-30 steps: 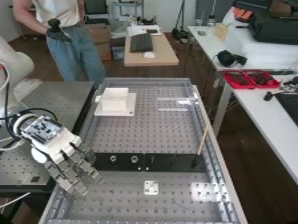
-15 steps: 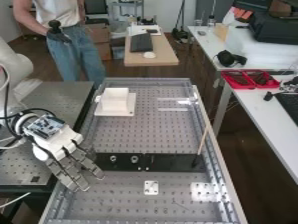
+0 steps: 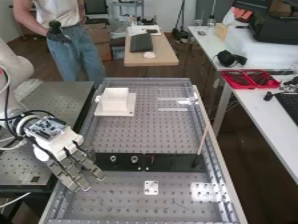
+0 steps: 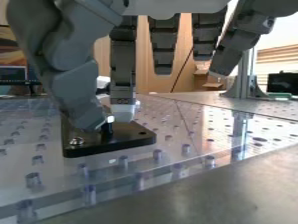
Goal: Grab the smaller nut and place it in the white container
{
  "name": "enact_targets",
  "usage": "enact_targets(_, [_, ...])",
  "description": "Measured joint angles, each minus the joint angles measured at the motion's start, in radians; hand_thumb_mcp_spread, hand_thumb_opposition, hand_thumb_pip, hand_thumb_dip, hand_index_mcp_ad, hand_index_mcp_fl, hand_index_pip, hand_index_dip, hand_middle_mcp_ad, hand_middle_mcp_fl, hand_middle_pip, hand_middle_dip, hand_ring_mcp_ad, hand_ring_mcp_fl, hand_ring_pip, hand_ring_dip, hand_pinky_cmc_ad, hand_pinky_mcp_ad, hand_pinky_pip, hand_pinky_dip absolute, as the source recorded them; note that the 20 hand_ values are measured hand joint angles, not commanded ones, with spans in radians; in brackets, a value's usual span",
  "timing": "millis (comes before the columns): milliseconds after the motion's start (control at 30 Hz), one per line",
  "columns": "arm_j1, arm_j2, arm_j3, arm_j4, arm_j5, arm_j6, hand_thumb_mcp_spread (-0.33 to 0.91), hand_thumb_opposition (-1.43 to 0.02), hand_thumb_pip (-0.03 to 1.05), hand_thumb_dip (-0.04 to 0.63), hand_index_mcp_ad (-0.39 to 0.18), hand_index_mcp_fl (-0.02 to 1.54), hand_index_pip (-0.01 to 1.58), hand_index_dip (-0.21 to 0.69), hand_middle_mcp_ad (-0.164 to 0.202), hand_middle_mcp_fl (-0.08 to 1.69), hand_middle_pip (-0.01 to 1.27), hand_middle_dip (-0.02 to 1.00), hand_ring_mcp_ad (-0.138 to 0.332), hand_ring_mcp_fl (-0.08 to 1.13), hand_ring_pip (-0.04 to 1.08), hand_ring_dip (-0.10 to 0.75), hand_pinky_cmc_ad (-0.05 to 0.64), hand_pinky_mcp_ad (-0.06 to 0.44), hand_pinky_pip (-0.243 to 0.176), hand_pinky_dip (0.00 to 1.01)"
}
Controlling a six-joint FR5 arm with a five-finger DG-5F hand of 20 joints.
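The hand [image 3: 61,146] is over the bench's left edge in the high view, its straight fingers slanting down beside the left end of the black bar [image 3: 174,162]. On the bar stand the larger nut [image 3: 113,159] and the bearing [image 3: 134,159]. The white container [image 3: 115,99] sits farther up the bench on a white plate. In the wrist view the hand [image 4: 123,65] has its thumb and one finger low at the bar [image 4: 130,141], close together. A small dark shape with a bright spot lies between their tips; I cannot tell what it is.
A thin wooden stick [image 3: 203,137] leans up from the bar's right end. A small white plate [image 3: 151,187] lies on the bench nearer the camera. A transparent sheet with holes tops the bench. In the wrist view a screw head [image 4: 76,141] is on the bar.
The hand has shifted slightly to the right in the high view, mostly in the first half second. The larger nut, the bearing and the white container have not moved.
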Motion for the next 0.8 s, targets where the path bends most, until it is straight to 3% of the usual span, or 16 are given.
enact_targets(800, [-0.036, -0.009, 0.025, -0.018, -0.055, -0.021, 0.37, -0.76, 0.76, 0.19, -0.119, 0.12, 1.56, 0.051, 0.087, 0.1, 0.12, 0.22, 0.222, 0.0, 0.07, 0.054, 0.302, 0.183, -0.058, 0.46])
